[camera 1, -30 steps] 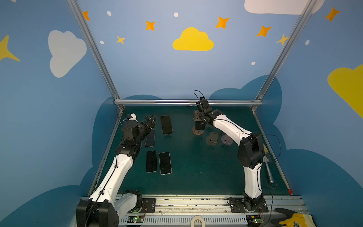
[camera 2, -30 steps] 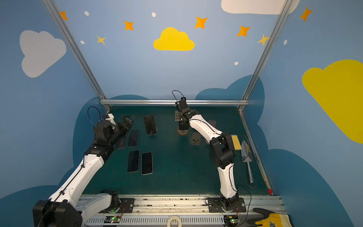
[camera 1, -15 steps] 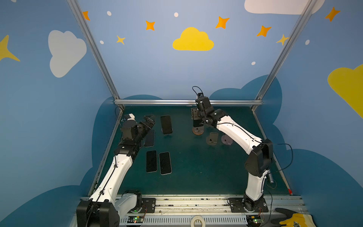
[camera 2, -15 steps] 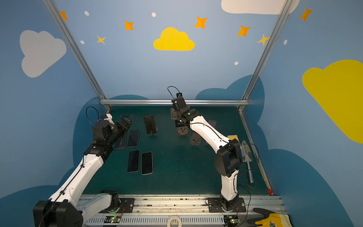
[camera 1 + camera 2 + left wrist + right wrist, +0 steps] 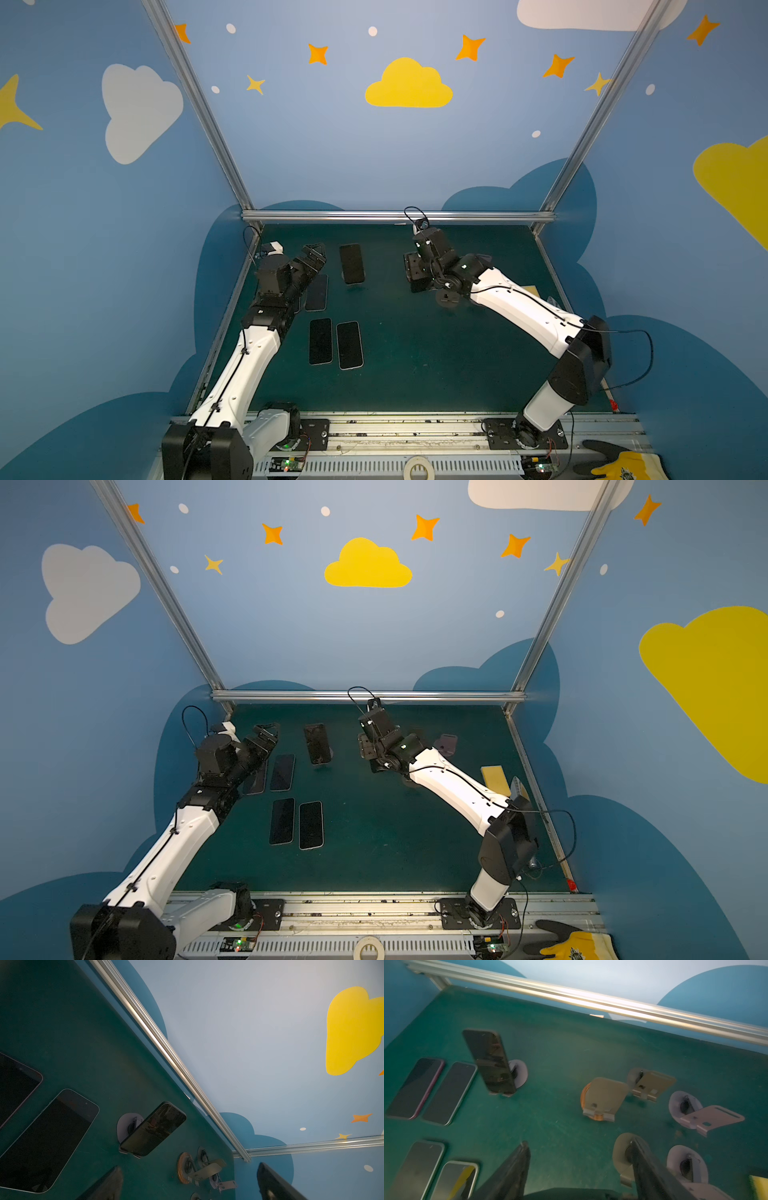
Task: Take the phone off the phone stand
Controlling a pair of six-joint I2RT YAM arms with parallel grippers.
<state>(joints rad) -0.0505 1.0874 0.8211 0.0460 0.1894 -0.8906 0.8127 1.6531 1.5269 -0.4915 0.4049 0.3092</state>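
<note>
Evidently the carry: another phone (image 5: 352, 264) leans on its stand (image 5: 519, 1072) far left of centre, untouched. Left gripper (image 5: 315, 252), just left of it, gapes empty; right gripper (image 5: 412, 272) is half-open, holding a dark phone. Next: carry the held phone toward the front, over the open table.
</note>
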